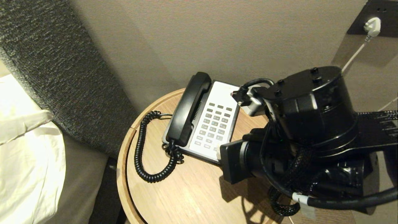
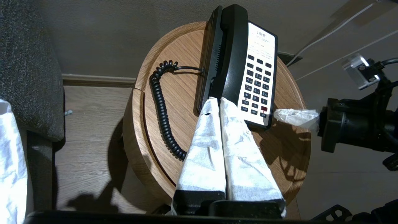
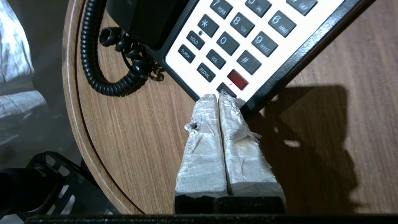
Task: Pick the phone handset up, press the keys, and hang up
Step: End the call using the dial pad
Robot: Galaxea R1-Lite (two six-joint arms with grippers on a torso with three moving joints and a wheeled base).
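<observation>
The handset (image 1: 188, 109) lies in its cradle on the left side of the phone base (image 2: 271, 40), which sits on the round table (image 1: 186, 193); its long axis runs straight away from the left gripper (image 2: 216, 102), near end towards it, far end towards the wall. In the left wrist view the left gripper's two taped fingers (image 2: 205, 149) are pressed together, holding nothing, their tips in line with the handset's near end; they do not touch it. The right gripper (image 3: 218, 97) also has its taped fingers flush together and empty, with the tips at the near corner of the keys (image 3: 231, 46), just by the bottom row and close to the red key (image 3: 238, 79). The coiled cord (image 1: 146, 149) loops on the table on the far side of the handset from the right gripper. The right gripper is the nearer to the handset, and also to the keys. Judging by this, lifting the handset would call for the left fingers to open across its narrow width, at right angles to that long axis.
</observation>
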